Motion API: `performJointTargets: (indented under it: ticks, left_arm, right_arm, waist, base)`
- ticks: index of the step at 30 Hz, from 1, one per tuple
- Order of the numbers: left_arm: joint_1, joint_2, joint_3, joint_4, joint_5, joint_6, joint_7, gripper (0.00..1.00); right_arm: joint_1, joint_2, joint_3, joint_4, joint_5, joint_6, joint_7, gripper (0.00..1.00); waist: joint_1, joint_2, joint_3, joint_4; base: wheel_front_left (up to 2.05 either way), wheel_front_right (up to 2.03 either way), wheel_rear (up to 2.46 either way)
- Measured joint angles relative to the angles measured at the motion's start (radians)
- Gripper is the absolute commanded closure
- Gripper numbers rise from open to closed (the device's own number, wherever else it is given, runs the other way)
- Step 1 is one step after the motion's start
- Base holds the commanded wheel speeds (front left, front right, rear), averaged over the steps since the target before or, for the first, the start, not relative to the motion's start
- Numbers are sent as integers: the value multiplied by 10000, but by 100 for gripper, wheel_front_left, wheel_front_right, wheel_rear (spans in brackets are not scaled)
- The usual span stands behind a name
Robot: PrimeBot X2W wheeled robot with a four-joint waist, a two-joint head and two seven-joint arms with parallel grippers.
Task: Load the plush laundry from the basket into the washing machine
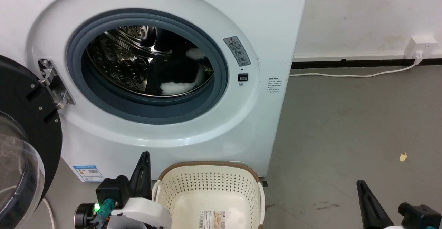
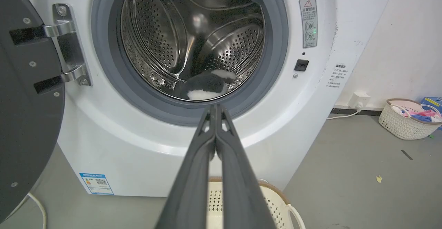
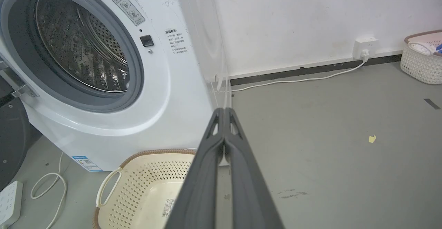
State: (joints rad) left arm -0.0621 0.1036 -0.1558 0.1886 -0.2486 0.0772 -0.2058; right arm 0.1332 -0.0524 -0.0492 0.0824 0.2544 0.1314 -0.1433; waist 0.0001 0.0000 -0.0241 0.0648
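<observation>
As the plush laundry lies inside the washing machine — the basket bare — the left gripper and the right gripper are pressed together, empty.

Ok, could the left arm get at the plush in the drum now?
Probably yes: the door hangs open to the side, nothing blocks the porthole, and the left end effector, shut, points straight at the plush low in the drum.
</observation>
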Motion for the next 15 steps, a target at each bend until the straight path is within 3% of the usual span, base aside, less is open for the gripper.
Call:
performJointTargets:
  ticks: [15]
  left_arm:
    - [3, -100, 182, -249, 295, -98, 297, 100]
  right_arm:
    - [-152, 0, 65, -115, -349, 0, 194, 100]
  waist:
    - [0, 0, 34, -91]
  base:
    - [0, 0, 0]
